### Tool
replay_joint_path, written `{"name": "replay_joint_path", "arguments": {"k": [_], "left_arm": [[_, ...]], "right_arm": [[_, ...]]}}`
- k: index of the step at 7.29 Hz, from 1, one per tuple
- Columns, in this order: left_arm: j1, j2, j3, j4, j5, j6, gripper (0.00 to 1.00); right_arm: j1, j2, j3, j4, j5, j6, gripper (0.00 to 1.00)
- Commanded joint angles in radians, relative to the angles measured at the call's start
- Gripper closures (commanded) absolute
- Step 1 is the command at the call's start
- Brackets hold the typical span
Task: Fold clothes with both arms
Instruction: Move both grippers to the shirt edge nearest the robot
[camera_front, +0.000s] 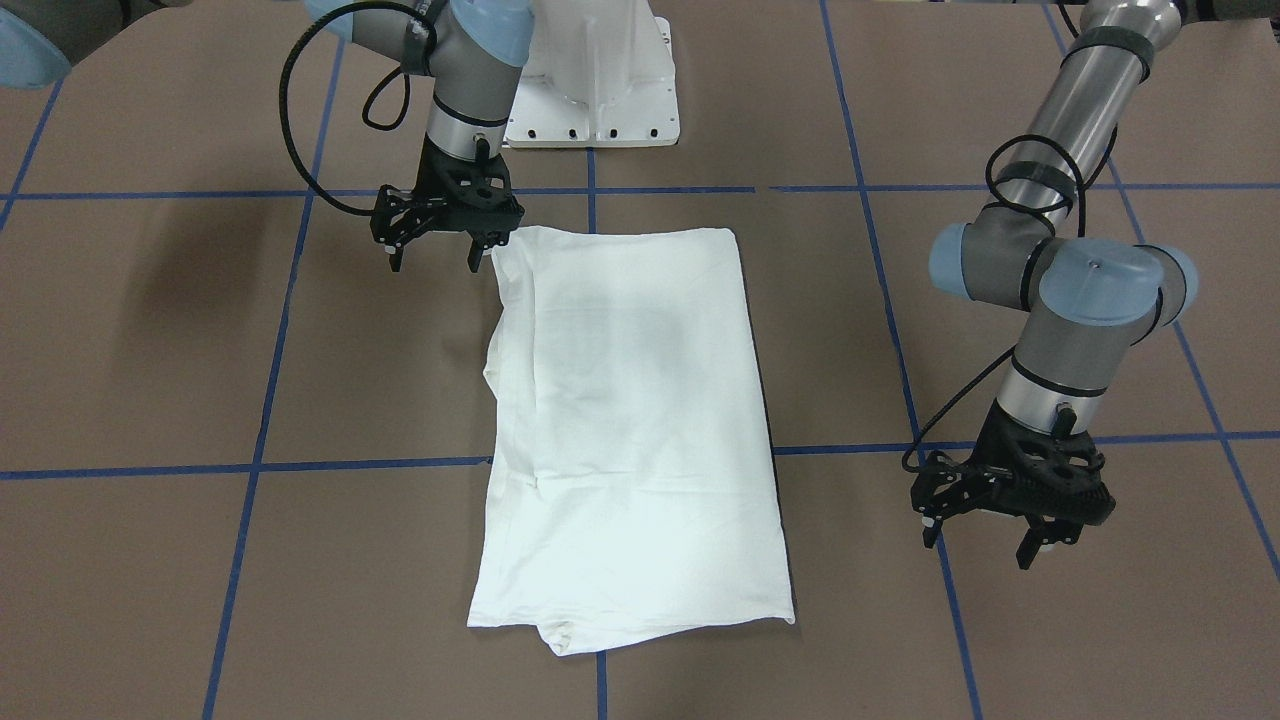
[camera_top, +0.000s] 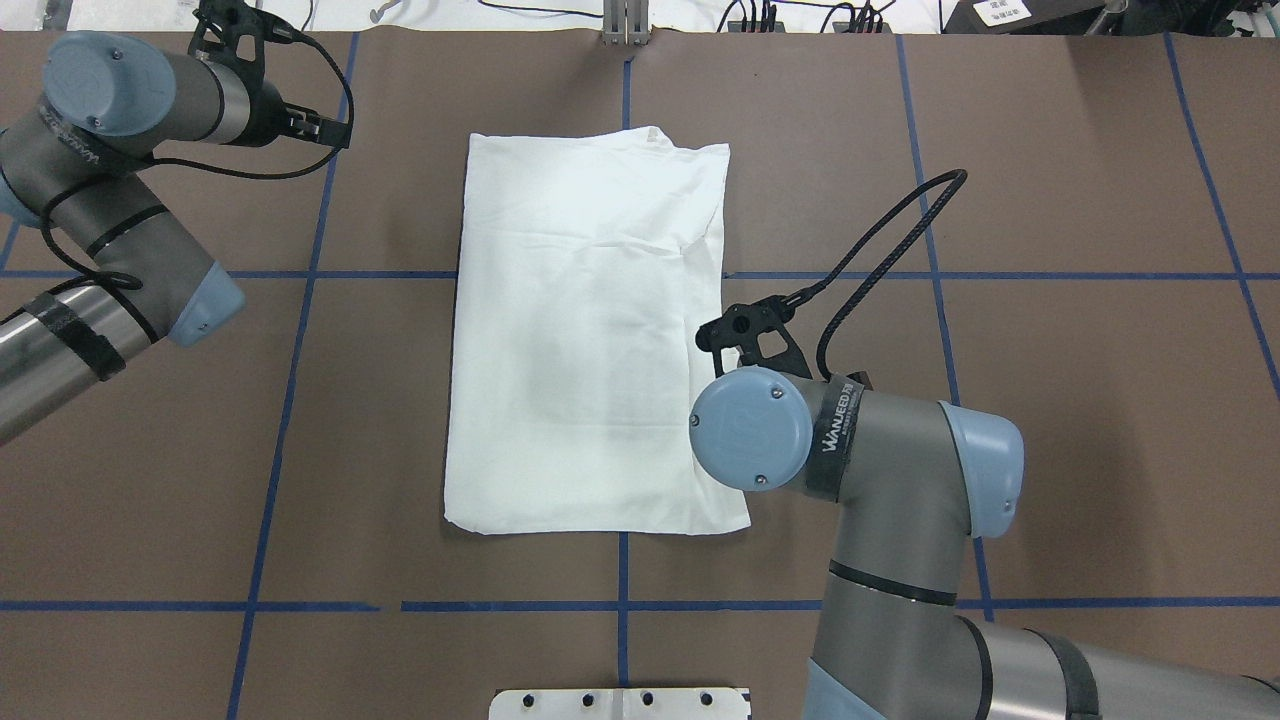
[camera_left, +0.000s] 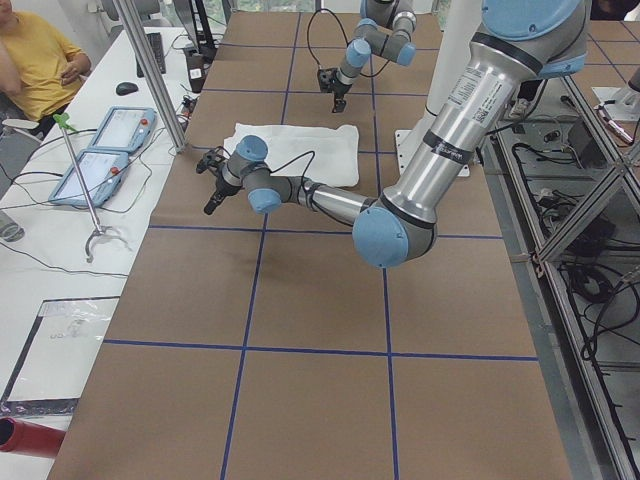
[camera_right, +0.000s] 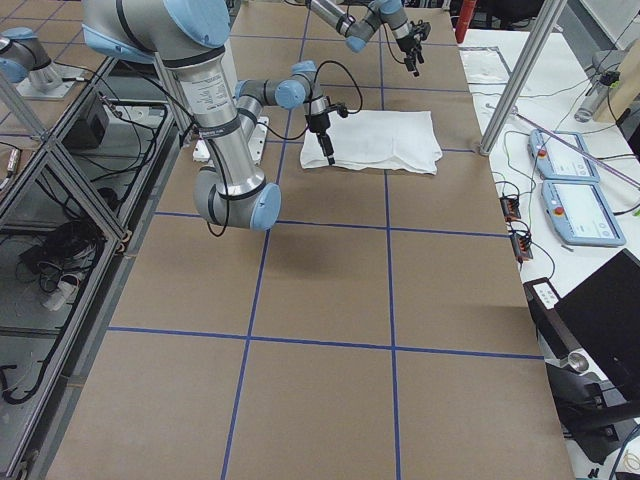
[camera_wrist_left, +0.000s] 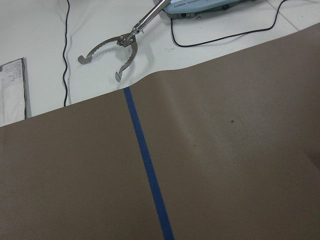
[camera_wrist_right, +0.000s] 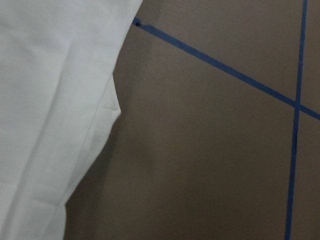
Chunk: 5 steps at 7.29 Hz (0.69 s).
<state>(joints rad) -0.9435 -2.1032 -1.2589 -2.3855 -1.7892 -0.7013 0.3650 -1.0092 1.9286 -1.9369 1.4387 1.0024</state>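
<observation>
The white shirt (camera_front: 630, 420) lies flat on the brown table, folded into a long rectangle; it also shows in the overhead view (camera_top: 590, 330) and the right wrist view (camera_wrist_right: 50, 100). No print, collar or sleeve shows. My right gripper (camera_front: 435, 265) is open and empty, hanging just beside the shirt's corner nearest the robot base. In the overhead view its fingers are hidden under the wrist. My left gripper (camera_front: 980, 545) is open and empty, hovering over bare table well off to the side of the shirt's far end; it also shows in the overhead view (camera_top: 335, 125).
The white pedestal base (camera_front: 595, 80) stands at the robot side. Blue tape lines (camera_front: 260, 420) grid the table. Beyond the far edge are two teach pendants (camera_left: 105, 140), a metal reacher tool (camera_wrist_left: 115, 50), a post (camera_left: 150, 70) and a seated person (camera_left: 35, 60).
</observation>
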Motion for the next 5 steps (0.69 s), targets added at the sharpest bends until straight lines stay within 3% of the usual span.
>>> {"name": "replay_joint_path", "arguments": {"k": [1,3,4,5], "left_arm": [[0.041,0.084,-0.167,0.005,-0.076,-0.136,0.0],[0.162,0.223,-0.372,0.008,-0.07,-0.272,0.0],[0.239,0.282,-0.454,0.008,-0.065,-0.356,0.0],[0.324,0.328,-0.503,0.008,-0.009,-0.447,0.0]], "right_arm": [[0.028,-0.104,0.024,0.378,0.088,0.088,0.0],[0.028,-0.202,0.03,0.626,0.089,0.251,0.0],[0.025,-0.245,0.036,0.704,0.079,0.357,0.0],[-0.001,-0.255,0.041,0.711,0.034,0.481,0.0]]}}
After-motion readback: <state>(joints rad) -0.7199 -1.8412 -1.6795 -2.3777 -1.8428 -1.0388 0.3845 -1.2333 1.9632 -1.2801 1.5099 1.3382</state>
